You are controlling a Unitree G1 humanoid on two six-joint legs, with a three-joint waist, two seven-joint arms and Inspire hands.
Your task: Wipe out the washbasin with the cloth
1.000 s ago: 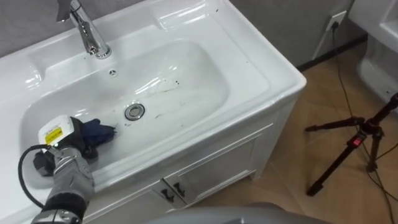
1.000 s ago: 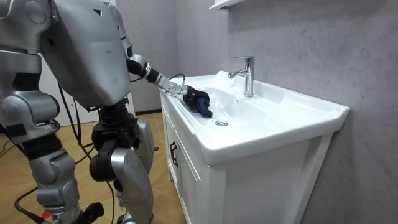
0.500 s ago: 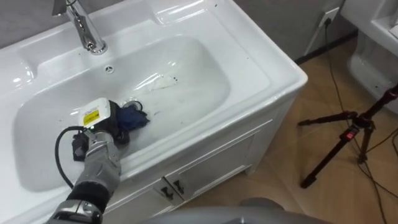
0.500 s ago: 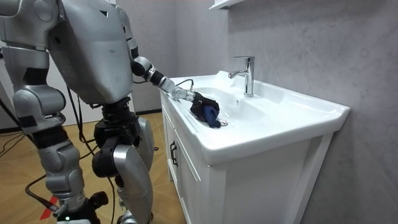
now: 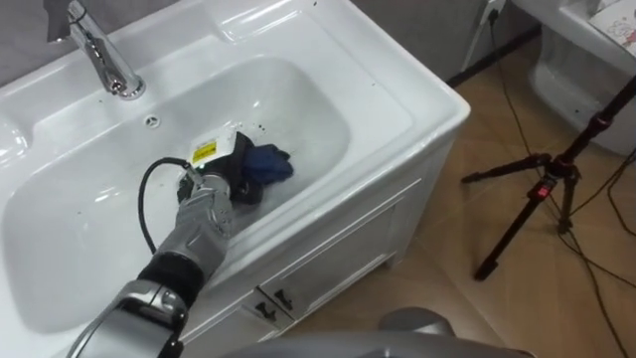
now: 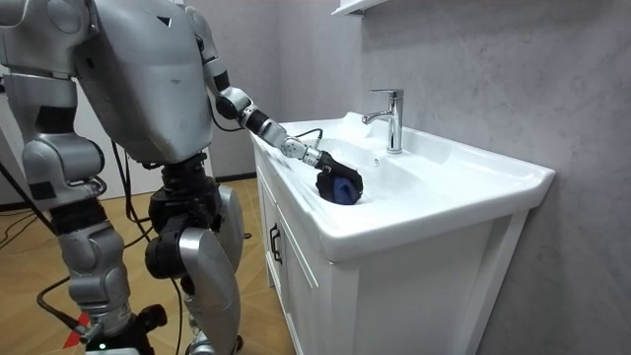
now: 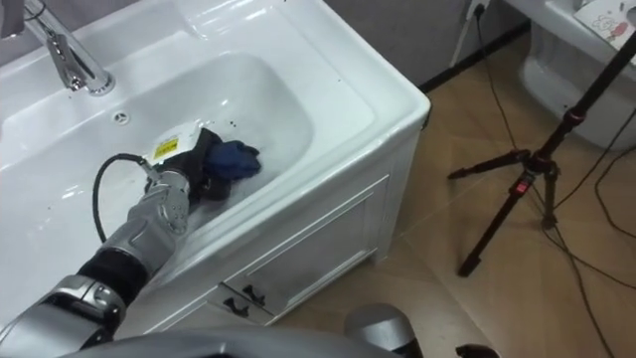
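Note:
The white basin [image 5: 333, 104] sits in a white vanity in front of me, with a chrome tap [image 5: 99, 55] at its back rim. My left hand [image 5: 214, 184] reaches down into the bowl, right of its middle. Its fingers are curled round a dark blue cloth [image 5: 268, 164] that presses on the basin floor. The room view has the same hand [image 6: 320, 160] and cloth [image 6: 343, 187] low in the bowl near the front wall. The drain is hidden under hand and cloth. My right hand [image 6: 138, 320] hangs low at my side, at the room view's lower left.
Cabinet doors [image 5: 328, 249] with dark handles close the vanity front. A black tripod [image 5: 537, 189] and cables stand on the wooden floor to the right. A white fixture [image 5: 581, 45] is at the upper right. I stand close against the vanity's front.
My left hand has swept the cloth rightward along the basin floor, from the left part past the drain to the right half. The eye views have shifted as well.

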